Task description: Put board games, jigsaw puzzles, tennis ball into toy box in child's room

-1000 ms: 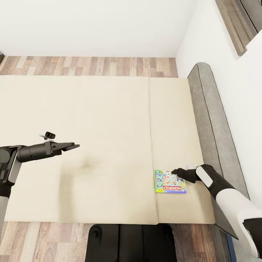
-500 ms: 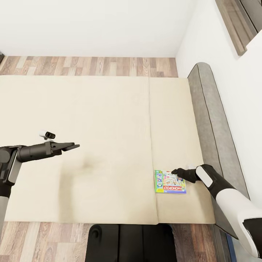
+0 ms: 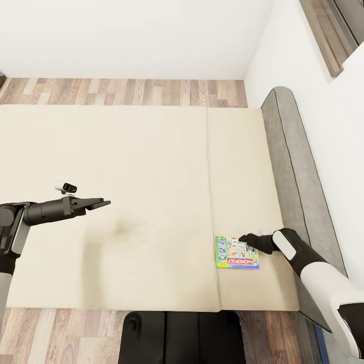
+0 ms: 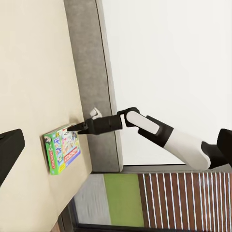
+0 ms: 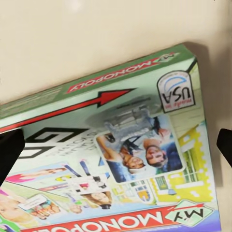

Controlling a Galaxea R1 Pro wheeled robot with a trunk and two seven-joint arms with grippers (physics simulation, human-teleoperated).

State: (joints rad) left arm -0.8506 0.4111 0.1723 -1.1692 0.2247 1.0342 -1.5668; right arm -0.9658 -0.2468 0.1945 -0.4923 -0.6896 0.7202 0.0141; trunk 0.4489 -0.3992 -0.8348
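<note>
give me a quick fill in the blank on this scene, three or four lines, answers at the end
1. The board game lies flat on the beige ____.
2. The red stripe on its lid reads MY ____.
3. The ____ gripper is at the game's edge nearest the headboard.
4. The left gripper hangs above the mattress, holding ____.

Missing words: mattress; MONOPOLY; right; nothing

Glossy printed cardboard board game (image 3: 236,253) (matt beige cloth bed (image 3: 126,167)).
</note>
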